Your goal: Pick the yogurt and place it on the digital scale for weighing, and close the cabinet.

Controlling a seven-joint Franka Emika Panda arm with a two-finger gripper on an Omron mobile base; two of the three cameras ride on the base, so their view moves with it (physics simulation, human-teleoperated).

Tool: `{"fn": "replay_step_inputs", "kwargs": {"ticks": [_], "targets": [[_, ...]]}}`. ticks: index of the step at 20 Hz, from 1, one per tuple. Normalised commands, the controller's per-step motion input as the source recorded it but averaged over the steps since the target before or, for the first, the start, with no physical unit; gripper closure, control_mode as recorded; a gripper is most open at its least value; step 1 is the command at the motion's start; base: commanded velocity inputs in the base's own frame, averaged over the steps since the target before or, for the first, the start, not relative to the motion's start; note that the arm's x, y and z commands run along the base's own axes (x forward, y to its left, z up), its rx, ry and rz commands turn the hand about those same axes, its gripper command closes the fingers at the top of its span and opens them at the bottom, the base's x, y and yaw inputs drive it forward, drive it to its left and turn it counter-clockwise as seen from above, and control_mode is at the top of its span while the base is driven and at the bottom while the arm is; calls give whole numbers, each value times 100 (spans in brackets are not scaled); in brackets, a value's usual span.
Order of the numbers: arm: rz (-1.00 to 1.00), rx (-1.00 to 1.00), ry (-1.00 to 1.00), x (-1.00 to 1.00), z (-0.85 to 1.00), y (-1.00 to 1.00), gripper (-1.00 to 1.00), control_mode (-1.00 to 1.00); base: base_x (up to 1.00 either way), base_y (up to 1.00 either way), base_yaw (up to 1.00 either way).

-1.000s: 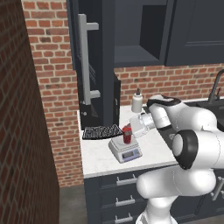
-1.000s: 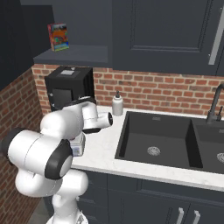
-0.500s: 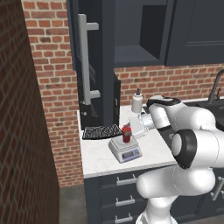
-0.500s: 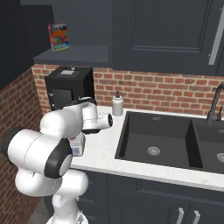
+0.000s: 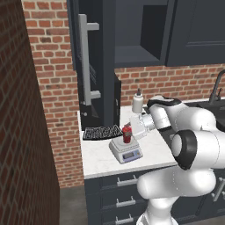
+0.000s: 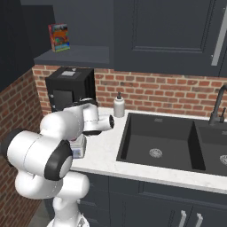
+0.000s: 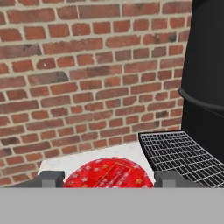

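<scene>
Yogurt (image 5: 127, 133) sits upright on the digital scale (image 5: 126, 150) near the front-left of the surface (image 5: 99, 158), ribbed mat (image 5: 102, 132) just behind it. Fingers (image 7: 50, 179) are parted, one on each side of the red cup, no clear contact. Cabinet (image 5: 93, 66) door stands open.
</scene>
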Motion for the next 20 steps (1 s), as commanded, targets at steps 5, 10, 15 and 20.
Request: {"fn": "replay_step_inputs", "kwargs": {"ticks": [5, 10, 15, 20], "targets": [[0, 0, 0, 0, 0, 0, -100, -100, 0, 0, 0], [0, 0, 0, 0, 0, -1, -100, -100, 0, 0, 0], [0, 6, -2, -1, 0, -17, -100, -100, 0, 0, 0], [0, 7, -1, 0, 0, -20, -100, -100, 0, 0, 0]]}}
